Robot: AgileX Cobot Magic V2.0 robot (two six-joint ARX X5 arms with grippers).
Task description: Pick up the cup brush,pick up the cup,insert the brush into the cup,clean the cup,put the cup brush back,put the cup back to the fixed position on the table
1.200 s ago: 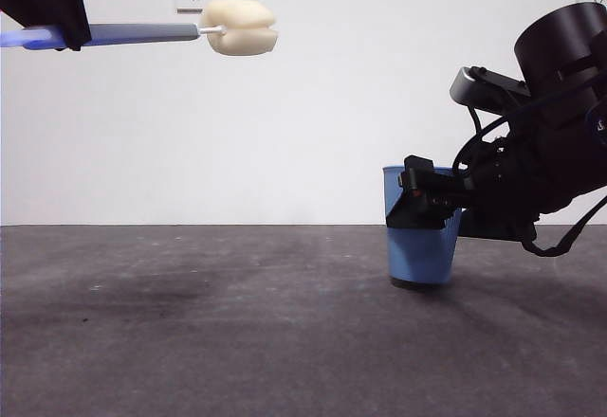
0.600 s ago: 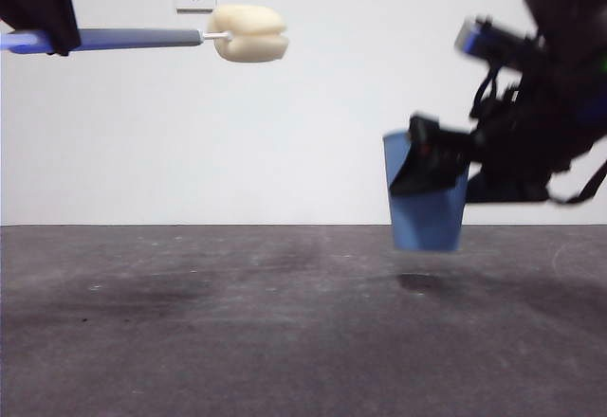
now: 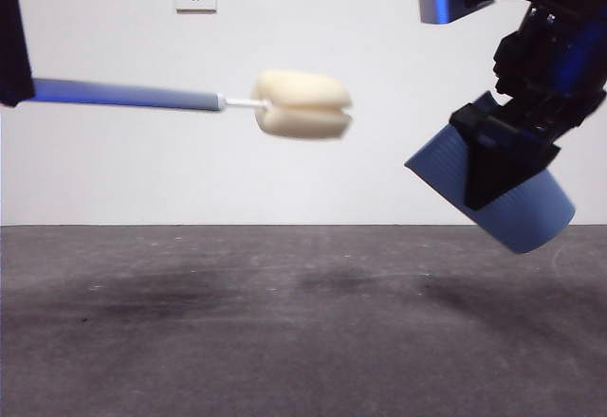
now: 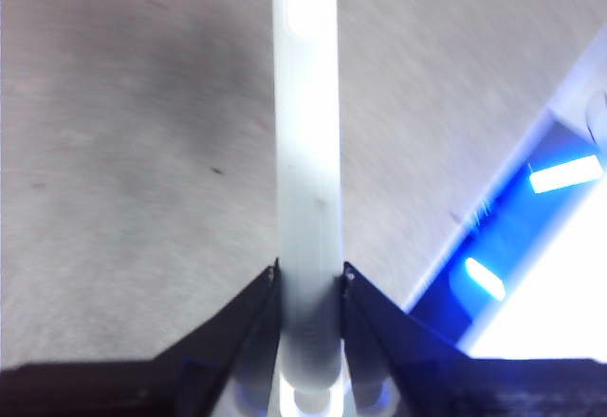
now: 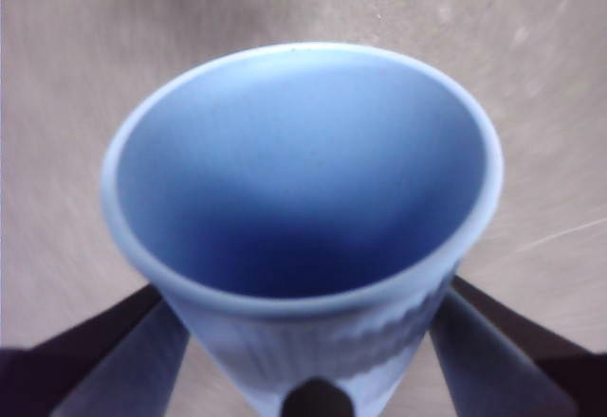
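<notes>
Right gripper (image 3: 507, 166): jaws clamped on opposite sides of the blue ribbed cup (image 3: 493, 190), holding it in the air at the right of the front view, clear of the table (image 3: 285, 322). The cup is tilted steeply, its open mouth turned up and toward the left, its narrower base pointing down to the right. In the right wrist view the gripper (image 5: 308, 360) grips the ribbed wall low down, and the cup (image 5: 303, 199) shows its open interior.

Left gripper (image 4: 308, 284): jaws pinched on the grey handle of the cup brush (image 4: 305, 152). In the front view this gripper (image 3: 11, 47) sits at the left edge. The cup brush (image 3: 190, 99) extends nearly level toward the right, sloping slightly downward. Its cream-yellow sponge head (image 3: 302, 104) hangs well above the table, apart from the cup, roughly level with the cup's mouth.
</notes>
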